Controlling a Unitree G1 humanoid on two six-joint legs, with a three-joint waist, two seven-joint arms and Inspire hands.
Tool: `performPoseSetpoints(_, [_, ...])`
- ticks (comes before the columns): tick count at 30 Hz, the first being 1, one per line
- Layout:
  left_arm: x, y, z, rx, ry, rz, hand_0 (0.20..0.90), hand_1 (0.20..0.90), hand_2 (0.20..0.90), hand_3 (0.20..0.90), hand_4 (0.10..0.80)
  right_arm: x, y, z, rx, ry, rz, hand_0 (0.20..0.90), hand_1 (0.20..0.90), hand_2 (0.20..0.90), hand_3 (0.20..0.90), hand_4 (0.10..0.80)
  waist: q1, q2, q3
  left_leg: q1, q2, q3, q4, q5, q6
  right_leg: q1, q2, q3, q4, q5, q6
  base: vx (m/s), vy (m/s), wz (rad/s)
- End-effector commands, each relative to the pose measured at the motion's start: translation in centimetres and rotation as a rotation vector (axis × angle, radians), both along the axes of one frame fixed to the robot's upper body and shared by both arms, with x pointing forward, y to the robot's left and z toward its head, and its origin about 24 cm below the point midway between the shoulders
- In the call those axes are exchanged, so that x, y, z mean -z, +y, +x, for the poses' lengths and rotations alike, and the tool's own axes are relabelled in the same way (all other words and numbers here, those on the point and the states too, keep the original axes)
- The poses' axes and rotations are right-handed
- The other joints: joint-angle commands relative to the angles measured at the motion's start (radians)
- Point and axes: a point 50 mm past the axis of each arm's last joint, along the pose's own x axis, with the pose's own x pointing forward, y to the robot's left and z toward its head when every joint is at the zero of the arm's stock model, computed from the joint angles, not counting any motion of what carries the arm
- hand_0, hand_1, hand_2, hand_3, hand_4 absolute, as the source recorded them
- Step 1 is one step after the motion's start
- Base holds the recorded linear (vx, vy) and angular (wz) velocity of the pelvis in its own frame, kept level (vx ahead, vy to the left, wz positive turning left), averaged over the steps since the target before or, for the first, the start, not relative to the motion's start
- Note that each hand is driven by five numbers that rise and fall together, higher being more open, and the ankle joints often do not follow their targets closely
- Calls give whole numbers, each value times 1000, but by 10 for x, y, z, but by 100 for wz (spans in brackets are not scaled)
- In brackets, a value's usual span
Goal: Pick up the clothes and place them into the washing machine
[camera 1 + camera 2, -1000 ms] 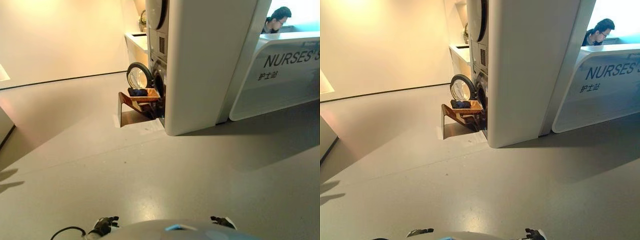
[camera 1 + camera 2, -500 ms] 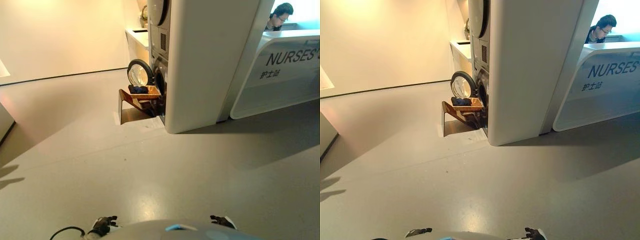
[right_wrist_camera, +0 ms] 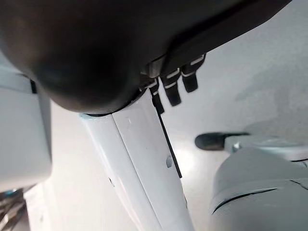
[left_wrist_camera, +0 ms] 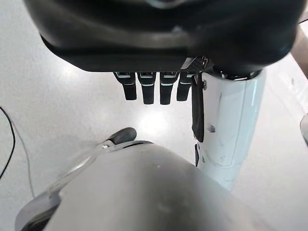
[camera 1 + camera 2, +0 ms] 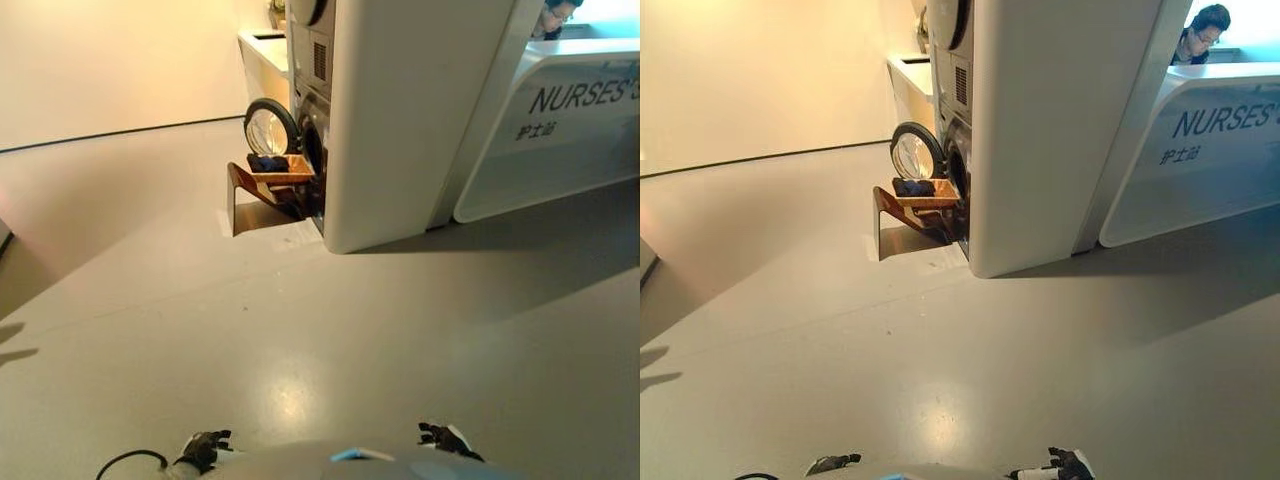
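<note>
Left eye view – washing machine: the washing machine [image 5: 308, 130] stands far off at 12 o'clock, set into a white column [image 5: 410, 110], with its round door [image 5: 268, 127] swung open.
Left eye view – clothes: dark blue clothes [image 5: 266, 162] lie in a wooden basket [image 5: 285, 172] on a brown stand [image 5: 250, 195], just in front of the machine's opening.
Left eye view – robot hands: the left robot hand [image 5: 203, 450] shows at 7 o'clock on the bottom edge and the right robot hand [image 5: 445, 438] at 5 o'clock; both hang low over the grey floor [image 5: 300, 340], well apart from the clothes.
Right eye view – surroundings: a white reception desk [image 5: 1210, 150] stands at 2 o'clock with a person [image 5: 1200, 30] behind it; a white shelf [image 5: 910, 70] runs along the wall beyond the machine.
Left wrist view – left robot hand: fingers [image 4: 147, 90] hang straight and relaxed above the floor, holding nothing.
Right wrist view – right robot hand: fingers [image 3: 174, 86] hang loose and empty, with no cloth near them.
</note>
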Motion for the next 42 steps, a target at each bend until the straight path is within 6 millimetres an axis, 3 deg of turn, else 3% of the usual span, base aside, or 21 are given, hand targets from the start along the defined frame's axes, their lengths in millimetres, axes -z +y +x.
performPoseSetpoints(1, [-12, -4, 61, -21, -182, -9, 900, 900, 900, 900, 800, -8, -19, 21, 6, -33, -74, 900, 900, 900, 900, 800, -18, 3, 104, 40, -135, -32, 79, -156, 96, -30, 36, -22, 310, -87, 1, 152, 121, 1])
performPoseSetpoints(5, [-16, 6, 68, -42, -214, 7, 900, 900, 900, 900, 800, -7, -22, 9, 42, -7, -75, 900, 900, 900, 900, 800, -42, 9, 132, 85, -129, -81, 83, -181, 115, -133, 58, 9, 540, -54, -11, 152, 84, 15])
performPoseSetpoints(9, [-18, 8, 70, -39, -227, 12, 900, 900, 900, 900, 800, -6, -23, 2, 67, 3, -74, 900, 900, 900, 900, 800, -62, 18, 134, 133, -119, -121, 77, -191, 97, -199, 70, 8, 480, -90, -34, 244, -13, 38])
performPoseSetpoints(11, [-16, 9, 66, -20, -201, 38, 900, 900, 900, 900, 800, -5, -24, -2, 50, 18, -86, 900, 900, 900, 900, 800, -88, 4, 133, 197, -128, -152, 63, -218, 73, -262, 32, -5, 266, -18, -18, 363, -95, 34])
performPoseSetpoints(17, [-15, 7, 64, -42, -202, 54, 900, 900, 900, 900, 800, -4, -24, -13, 26, 70, -95, 900, 900, 900, 900, 800, -140, 12, 129, 338, -81, -211, 24, -255, 28, -328, 43, 1, -34, 155, 26, 462, -150, -14])
performPoseSetpoints(19, [-12, 6, 55, -51, -180, 54, 900, 900, 900, 900, 800, -4, -25, -20, 28, 80, -90, 900, 900, 900, 900, 800, -161, 15, 102, 369, -44, -249, 62, -236, 13, -329, 86, 75, 25, 161, -1, 537, -256, 116])
performPoseSetpoints(20, [-12, 6, 55, -51, -180, 54, 900, 900, 900, 900, 800, -4, -25, -20, 28, 80, -91, 900, 900, 900, 900, 800, -161, 17, 102, 369, -42, -248, 63, -237, 12, -330, 88, 74, 25, 160, -1, 468, -279, 78])
performPoseSetpoints(21, [-11, 3, 53, -77, -181, 48, 900, 900, 900, 900, 800, -3, -24, -23, 15, 88, -88, 900, 900, 900, 900, 800, -158, 29, 87, 336, -13, -257, 159, -143, -8, -312, 128, 76, 58, 143, -26, 312, -194, 27])
performPoseSetpoints(22, [-11, 2, 53, -77, -180, 48, 900, 900, 900, 900, 800, -3, -24, -23, 15, 88, -88, 900, 900, 900, 900, 800, -159, 31, 86, 334, -11, -258, 160, -145, -8, -313, 129, 75, 60, 141, -26, 445, -288, 28])
performPoseSetpoints(23, [-11, 0, 55, -83, -184, 39, 900, 900, 900, 900, 800, -3, -23, -23, 7, 91, -88, 900, 900, 900, 900, 800, -159, 38, 82, 299, 2, -264, 237, -61, -22, -292, 155, 73, 70, 123, -47, 422, -275, 39])
performPoseSetpoints(24, [-12, -3, 60, -90, -207, 28, 900, 900, 900, 900, 800, -5, -26, -14, 17, 50, -96, 900, 900, 900, 900, 800, -145, 32, 90, 184, -2, -267, 468, 71, -33, -232, 177, 70, 79, 72, -90, 412, -277, 62])
performPoseSetpoints(25, [-12, -2, 60, -90, -207, 29, 900, 900, 900, 900, 800, -5, -25, -14, 17, 50, -95, 900, 900, 900, 900, 800, -148, 28, 88, 181, -6, -271, 466, 75, -33, -235, 171, 69, 79, 73, -90, 402, -299, 83])
performPoseSetpoints(27, [-15, -2, 70, -87, -238, 31, 900, 900, 900, 900, 800, -6, -24, 1, -8, 7, -94, 900, 900, 900, 900, 800, -115, 1, 125, 59, -30, -257, 708, 110, -22, -163, 177, 85, 78, 27, -122, 288, -268, 87])
performPoseSetpoints(30, [-17, 1, 73, -109, -255, 43, 900, 900, 900, 900, 800, -8, -18, 20, -37, -40, -95, 900, 900, 900, 900, 800, -61, -46, 170, -123, -42, -186, 872, 48, 10, -79, 172, 114, 88, -27, -148, 317, -228, -10])
performPoseSetpoints(31, [-16, 2, 72, -114, -253, 46, 900, 900, 900, 900, 800, -8, -17, 24, -38, -57, -95, 900, 900, 900, 900, 800, -42, -59, 179, -202, -59, -160, 857, 19, 20, -53, 172, 129, 86, -36, -149, 548, -137, -26])
performPoseSetpoints(32, [-16, 4, 67, -126, -249, 57, 900, 900, 900, 900, 800, -9, -14, 28, -47, -69, -94, 900, 900, 900, 900, 800, -14, -62, 187, -323, -31, -95, 728, -1, 25, 13, 184, 143, 73, -71, -145, 432, -76, -27])
performPoseSetpoints(33, [-16, 4, 67, -126, -249, 57, 900, 900, 900, 900, 800, -8, -14, 28, -47, -69, -94, 900, 900, 900, 900, 800, -14, -65, 185, -322, -34, -93, 722, 4, 26, 11, 181, 144, 73, -71, -145, 648, 8, -39])
performPoseSetpoints(34, [-14, 5, 60, -139, -231, 64, 900, 900, 900, 900, 800, -7, -11, 26, -40, -67, -91, 900, 900, 900, 900, 800, 4, -53, 188, -350, -5, -64, 541, 23, 12, 73, 194, 161, 58, -113, -134, 517, 75, -45])
performPoseSetpoints(38, [-10, 4, 47, -133, -190, 65, 900, 900, 900, 900, 800, -7, -12, 20, -48, -55, -97, 900, 900, 900, 900, 800, 42, -15, 160, -343, 9, -24, 45, 129, -22, 220, 216, 217, -6, -175, -98, 656, 144, -56])
performPoseSetpoints(41, [-6, 5, 32, -147, -144, 64, 900, 900, 900, 900, 800, -6, -12, 16, -63, -32, -95, 900, 900, 900, 900, 800, 54, -12, 122, -336, 10, -2, -1, 145, -23, 304, 186, 254, -14, -218, -75, 593, 165, 4])
performPoseSetpoints(42, [-6, 7, 30, -145, -137, 70, 900, 900, 900, 900, 800, -4, -8, 14, -74, -24, -82, 900, 900, 900, 900, 800, 60, -21, 112, -326, -10, -25, 5, 166, -15, 322, 162, 255, -5, -227, -69, 560, 196, -70])
